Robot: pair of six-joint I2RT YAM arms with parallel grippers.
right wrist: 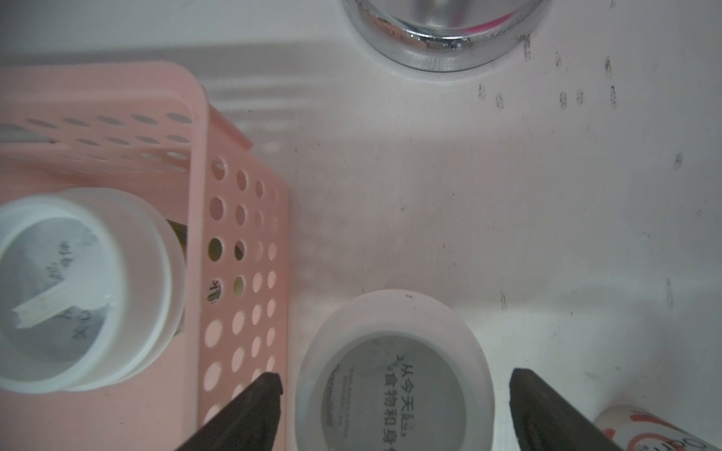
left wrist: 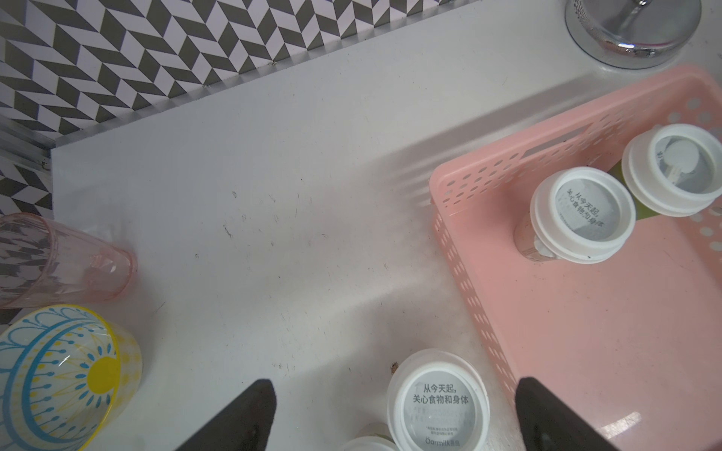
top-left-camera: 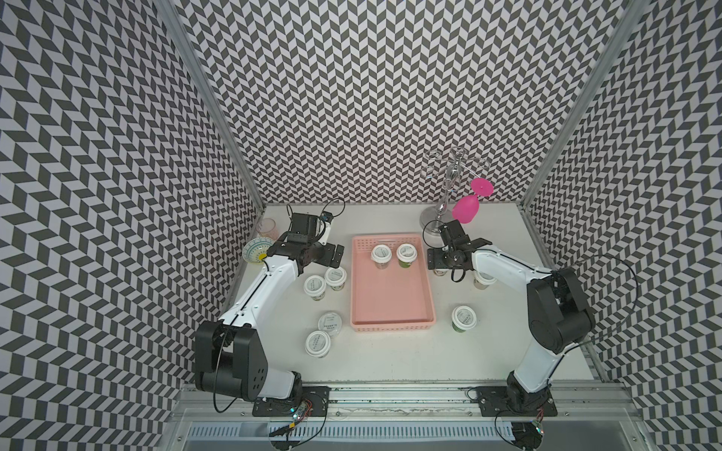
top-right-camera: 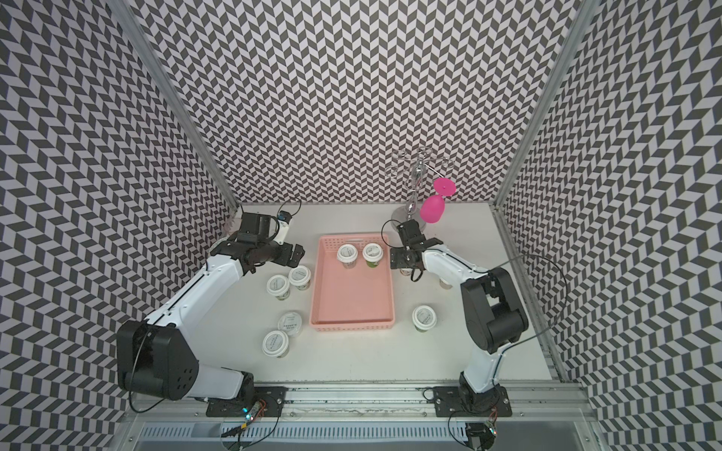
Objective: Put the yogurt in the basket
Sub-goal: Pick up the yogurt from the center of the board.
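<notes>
The pink basket (top-left-camera: 390,326) (top-right-camera: 351,326) sits mid-table with two yogurt cups (top-left-camera: 381,254) (top-left-camera: 406,253) upright at its far end. Several more cups (top-left-camera: 315,285) stand left of it, and three stand to its right. My left gripper (top-left-camera: 336,254) (left wrist: 394,394) hangs open beside the basket's far left corner, above a cup (left wrist: 437,406) that it does not touch. My right gripper (top-left-camera: 433,259) (right wrist: 394,390) is open just outside the basket wall (right wrist: 242,273). It straddles a cup (right wrist: 394,375), with a gap at each finger.
A chrome rack (top-left-camera: 449,187) holding a magenta glass (top-left-camera: 467,209) stands at the back right, its base (right wrist: 445,35) close to the right gripper. A clear pinkish glass (left wrist: 66,265) and a patterned bowl (left wrist: 58,371) sit at the back left. Another cup (top-left-camera: 483,279) is partly under the right arm.
</notes>
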